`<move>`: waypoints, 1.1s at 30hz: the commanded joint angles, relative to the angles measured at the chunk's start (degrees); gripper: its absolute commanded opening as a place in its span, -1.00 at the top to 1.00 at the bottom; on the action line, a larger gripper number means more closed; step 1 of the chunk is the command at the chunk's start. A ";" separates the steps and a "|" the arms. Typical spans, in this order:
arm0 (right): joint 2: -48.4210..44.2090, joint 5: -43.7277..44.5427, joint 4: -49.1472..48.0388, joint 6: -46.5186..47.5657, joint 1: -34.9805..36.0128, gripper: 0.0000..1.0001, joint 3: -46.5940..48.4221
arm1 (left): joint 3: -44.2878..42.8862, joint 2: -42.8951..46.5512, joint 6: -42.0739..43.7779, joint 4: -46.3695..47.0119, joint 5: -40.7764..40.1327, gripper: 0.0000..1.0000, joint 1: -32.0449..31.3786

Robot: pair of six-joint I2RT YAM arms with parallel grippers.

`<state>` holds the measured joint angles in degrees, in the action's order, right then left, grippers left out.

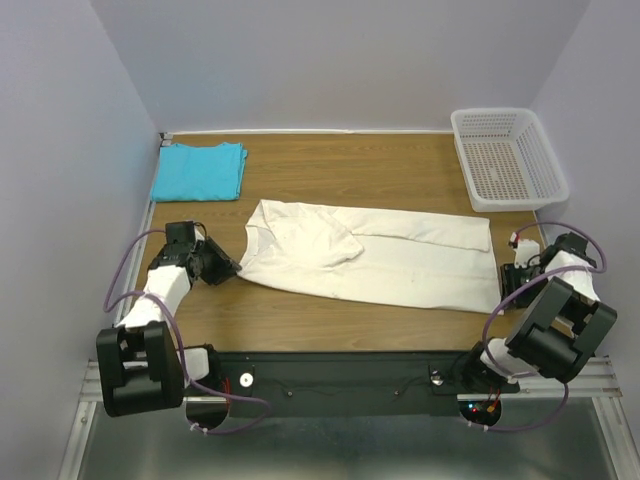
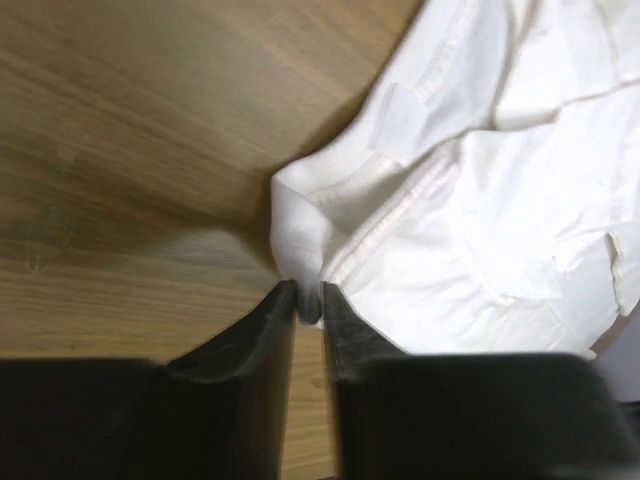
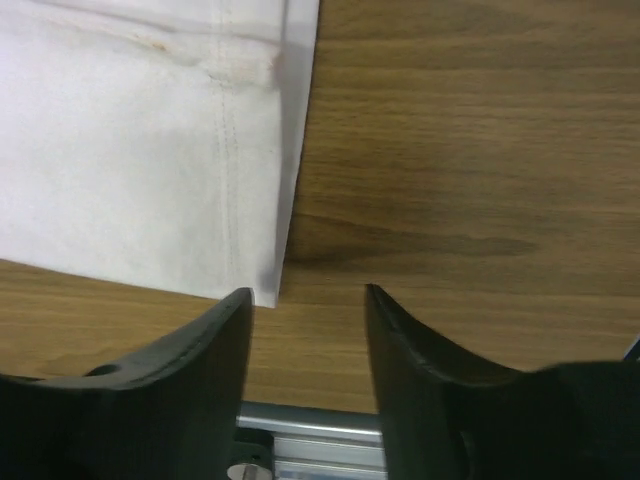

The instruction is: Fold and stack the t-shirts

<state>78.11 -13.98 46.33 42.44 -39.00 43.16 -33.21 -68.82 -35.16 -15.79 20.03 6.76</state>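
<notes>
Jaws: left gripper (image 2: 308, 292) narrow at cream shirt (image 1: 400, 262) corner, hold unclear; right gripper (image 3: 308, 293) wide, empty. Mid-fold, seemingly; next needs fresh corner grips.

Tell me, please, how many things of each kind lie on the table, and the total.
T-shirts: 2 (cream-white t-shirt, turquoise t-shirt)
Baskets: 1 (white basket)
Total: 3
</notes>
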 commanded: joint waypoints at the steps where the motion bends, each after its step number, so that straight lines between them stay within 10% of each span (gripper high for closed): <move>1: -3.31 -3.85 0.69 1.51 -0.37 -0.21 4.47 | -0.89 7.28 2.63 4.98 2.03 0.08 0.18; 5: -1.56 -11.65 4.63 2.82 -0.37 -0.30 13.59 | -4.30 14.84 6.58 3.05 -1.73 -0.45 0.27; 9: 1.87 -22.28 13.14 9.23 1.73 -0.37 22.11 | -6.77 20.20 9.92 1.82 -6.21 -0.52 0.35; 18: 13.90 -39.53 11.88 15.67 38.09 -0.44 41.27 | -8.01 23.55 11.95 4.98 -7.91 -0.77 0.36; 27: 53.70 -29.81 6.15 -1.73 63.16 -0.44 92.24 | -6.52 27.33 11.34 2.78 -6.94 -0.76 0.44; 33: 65.85 -16.81 -8.48 -18.33 71.43 -0.41 102.22 | -4.93 29.09 10.37 3.49 -7.29 -0.76 0.53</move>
<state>143.26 -38.94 48.73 36.36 29.52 141.43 -38.92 -40.62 -24.93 -13.96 12.45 6.87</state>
